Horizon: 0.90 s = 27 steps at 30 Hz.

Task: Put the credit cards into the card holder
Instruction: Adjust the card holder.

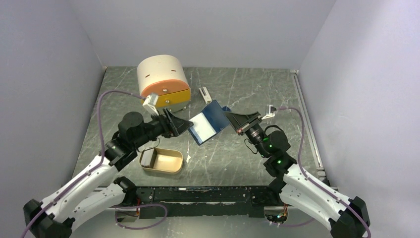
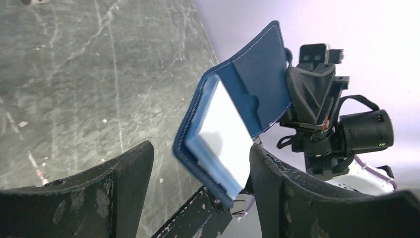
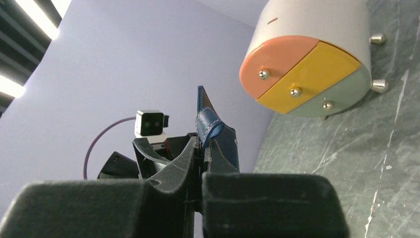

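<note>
The navy card holder (image 1: pixel 214 119) hangs open in the air above the table's middle. My right gripper (image 1: pixel 233 120) is shut on its far flap, which shows edge-on in the right wrist view (image 3: pixel 210 124) between the closed fingers (image 3: pixel 190 153). The pale white part inside it is the holder's own stack of clear plastic card (image 1: pixel 200 130) sleeves, as the left wrist view (image 2: pixel 225 131) shows. My left gripper (image 1: pixel 181 126) is open and holds nothing. Its fingers (image 2: pixel 124 191) stand on either side of the holder's lower end.
A round box with orange, yellow and green drawer fronts (image 1: pixel 162 79) stands at the back left, also in the right wrist view (image 3: pixel 307 69). A tan rounded tin (image 1: pixel 163 161) with a grey piece inside lies near the front left. A small white bar (image 1: pixel 205 94) lies behind the holder.
</note>
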Each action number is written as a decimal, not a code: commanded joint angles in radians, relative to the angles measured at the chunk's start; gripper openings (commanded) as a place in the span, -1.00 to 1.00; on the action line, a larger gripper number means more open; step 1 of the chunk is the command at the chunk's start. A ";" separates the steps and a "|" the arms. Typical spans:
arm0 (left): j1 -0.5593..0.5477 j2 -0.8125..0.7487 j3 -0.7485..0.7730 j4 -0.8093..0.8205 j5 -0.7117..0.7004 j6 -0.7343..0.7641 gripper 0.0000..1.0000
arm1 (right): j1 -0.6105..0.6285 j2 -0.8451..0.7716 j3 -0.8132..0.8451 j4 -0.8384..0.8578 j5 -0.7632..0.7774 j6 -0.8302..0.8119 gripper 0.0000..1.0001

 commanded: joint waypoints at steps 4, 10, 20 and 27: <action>0.004 0.114 -0.014 0.263 0.128 -0.055 0.44 | 0.000 0.000 -0.033 0.091 0.073 0.113 -1.00; 0.004 0.082 -0.058 0.324 0.133 -0.070 0.38 | 0.000 -0.019 -0.078 0.085 0.132 0.156 -1.00; 0.004 0.110 -0.069 0.376 0.168 -0.027 -0.06 | 0.000 0.012 -0.101 0.102 0.141 0.202 -1.00; 0.004 0.151 -0.040 0.318 0.142 0.059 -0.82 | 0.000 0.007 -0.102 -0.002 0.130 0.214 -0.90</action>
